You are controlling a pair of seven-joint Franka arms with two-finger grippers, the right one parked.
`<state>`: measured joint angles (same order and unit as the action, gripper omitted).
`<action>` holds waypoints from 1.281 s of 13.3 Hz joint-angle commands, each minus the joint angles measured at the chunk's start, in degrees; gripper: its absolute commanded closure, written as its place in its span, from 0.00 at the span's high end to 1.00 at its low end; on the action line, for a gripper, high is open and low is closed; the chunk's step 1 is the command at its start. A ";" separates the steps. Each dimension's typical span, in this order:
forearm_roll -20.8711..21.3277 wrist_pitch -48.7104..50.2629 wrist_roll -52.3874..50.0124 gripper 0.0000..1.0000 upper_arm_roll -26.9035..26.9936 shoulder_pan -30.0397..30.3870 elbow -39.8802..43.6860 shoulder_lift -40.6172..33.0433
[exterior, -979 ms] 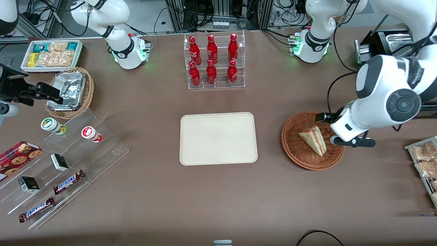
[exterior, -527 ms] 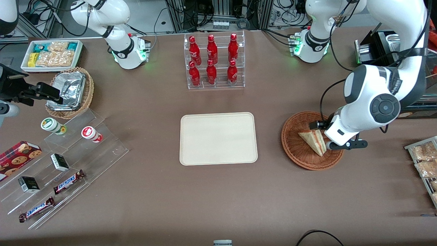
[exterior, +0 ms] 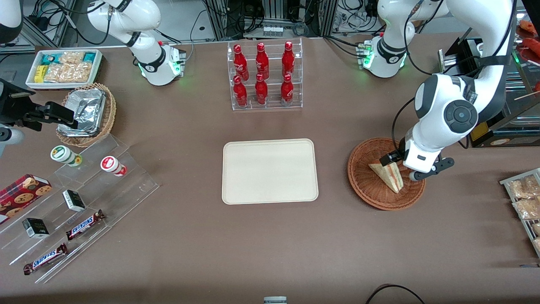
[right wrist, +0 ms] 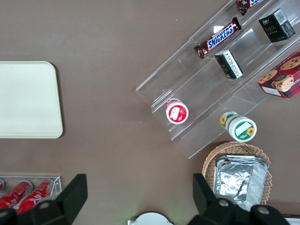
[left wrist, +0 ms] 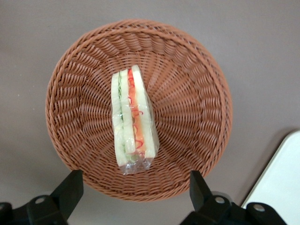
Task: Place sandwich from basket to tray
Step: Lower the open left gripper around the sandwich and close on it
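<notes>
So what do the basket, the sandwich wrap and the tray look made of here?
Basket: woven wicker or rattan, reddish-brown; ribbed weave shows. Sandwich: clear glossy film, probably plastic, crinkled at one end. Tray: smooth matte cream, likely plastic. Gripper: open, above the basket.
</notes>
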<state>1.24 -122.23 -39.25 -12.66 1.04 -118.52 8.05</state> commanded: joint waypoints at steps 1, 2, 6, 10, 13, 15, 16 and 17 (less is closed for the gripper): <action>-0.01 -2.83 -8.70 1.00 -0.25 0.28 -1.45 -0.67; -0.01 -3.19 -9.87 1.00 -0.17 0.28 -1.37 -0.32; -0.10 -3.89 -11.54 1.00 -0.17 0.28 -1.10 1.70; -0.10 -4.51 -11.72 1.00 -0.17 0.28 -0.93 4.51; -0.10 -5.48 -12.25 1.00 -0.17 0.37 -1.10 5.92; -0.10 -5.48 -12.34 1.00 -0.17 0.37 -1.28 6.62; -0.01 -5.56 -12.34 1.00 -0.08 0.37 -1.36 6.80; -0.01 -6.17 -12.34 1.00 -0.08 0.37 -1.45 7.41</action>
<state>1.24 -126.82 -50.63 -12.55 1.05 -119.39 15.00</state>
